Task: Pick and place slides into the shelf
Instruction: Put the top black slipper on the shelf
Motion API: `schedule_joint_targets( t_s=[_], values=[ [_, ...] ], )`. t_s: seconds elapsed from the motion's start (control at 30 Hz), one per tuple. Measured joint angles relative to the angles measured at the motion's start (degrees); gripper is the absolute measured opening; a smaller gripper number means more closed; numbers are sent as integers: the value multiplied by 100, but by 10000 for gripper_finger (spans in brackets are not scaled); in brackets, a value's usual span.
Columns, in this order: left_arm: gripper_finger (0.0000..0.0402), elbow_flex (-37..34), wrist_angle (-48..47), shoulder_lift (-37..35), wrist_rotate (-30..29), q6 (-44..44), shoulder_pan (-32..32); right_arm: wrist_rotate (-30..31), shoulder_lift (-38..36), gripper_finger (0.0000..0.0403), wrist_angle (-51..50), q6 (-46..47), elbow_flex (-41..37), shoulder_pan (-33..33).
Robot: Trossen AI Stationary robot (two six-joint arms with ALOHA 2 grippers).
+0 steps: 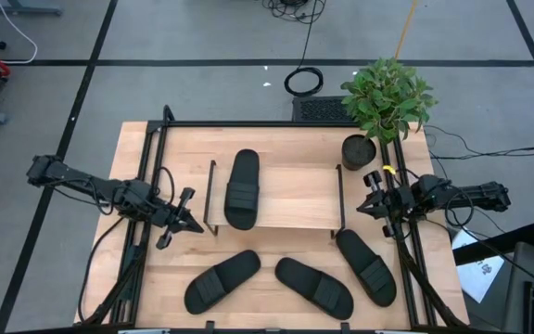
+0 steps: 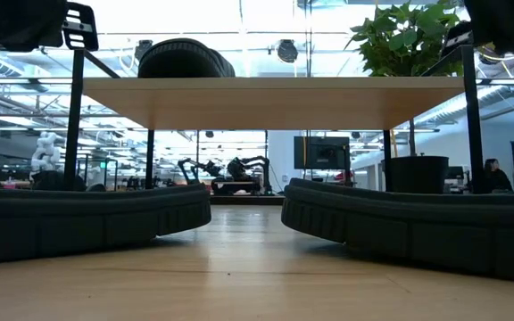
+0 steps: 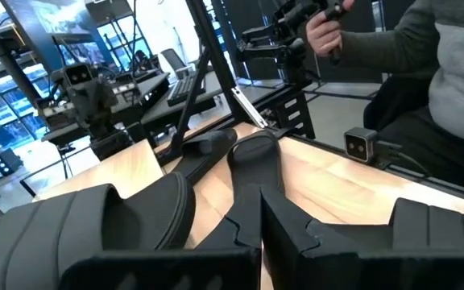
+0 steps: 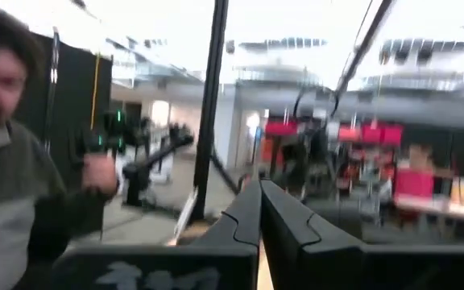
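Three slides lie on the tabletop (image 1: pixel 133 148) in front of the shelf (image 1: pixel 295 190): the left slide (image 1: pixel 222 280), the middle slide (image 1: pixel 314 287) and the right slide (image 1: pixel 366 266). A fourth slide (image 1: pixel 242 188) already rests on the shelf's wooden top.

They look light, rubbery and a little flexible, with a matte surface that should not slip; the wide ribbed strap across each seems the best place to grip.

Left gripper (image 1: pixel 190 223) hovers beside the shelf's left frame with its fingers pressed together, holding nothing; the left slide lies near it, toward the front edge. Right gripper (image 1: pixel 367 207) waits at the shelf's right end, also pressed together and empty, the right slide just in front of it.
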Motion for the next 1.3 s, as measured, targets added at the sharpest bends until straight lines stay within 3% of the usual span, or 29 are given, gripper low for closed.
schedule_joint_targets(
  t_s=[0.17,0.43,0.73,0.93,1.1,1.3],
  values=[
    [11,0,7,-2,-2,-146,0,595,153,30,-1149,-31,639,-6],
    [4,0,-29,0,-7,-172,0,811,915,86,-3281,-45,2500,0],
    [14,2,19,0,-378,-140,0,1153,2587,100,-5922,398,4943,-1],
    [2,4,0,0,-562,-171,1,1788,3701,100,-8417,1008,6587,-2],
    [14,7,-28,-2,-562,-490,0,802,4093,108,-8865,1910,6670,1],
    [20,7,-98,0,-560,-686,0,59,4319,154,-8827,2731,5994,0]
  ],
)
